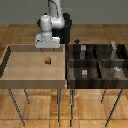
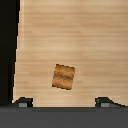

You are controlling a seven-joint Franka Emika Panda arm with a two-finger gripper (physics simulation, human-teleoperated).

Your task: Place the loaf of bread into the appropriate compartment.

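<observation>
The loaf of bread [image 1: 48, 61] is a tiny orange-brown block lying on the floor of the light wooden tray [image 1: 20, 70]. My gripper [image 1: 48, 48] hangs above it, toward the tray's far wall, well apart from it. In the wrist view the loaf of bread [image 2: 64, 77] lies slightly turned on the pale wood. My gripper [image 2: 63, 102] is open, and only the two dark fingertips [image 2: 22, 102] show, set wide apart with nothing between them.
At the exterior view's right stands a dark box [image 1: 98, 62] split into several compartments, holding small grey objects [image 1: 116, 70]. The tray has raised walls [image 1: 65, 67]. A dark strip [image 2: 9, 50] runs along one side of the wrist view.
</observation>
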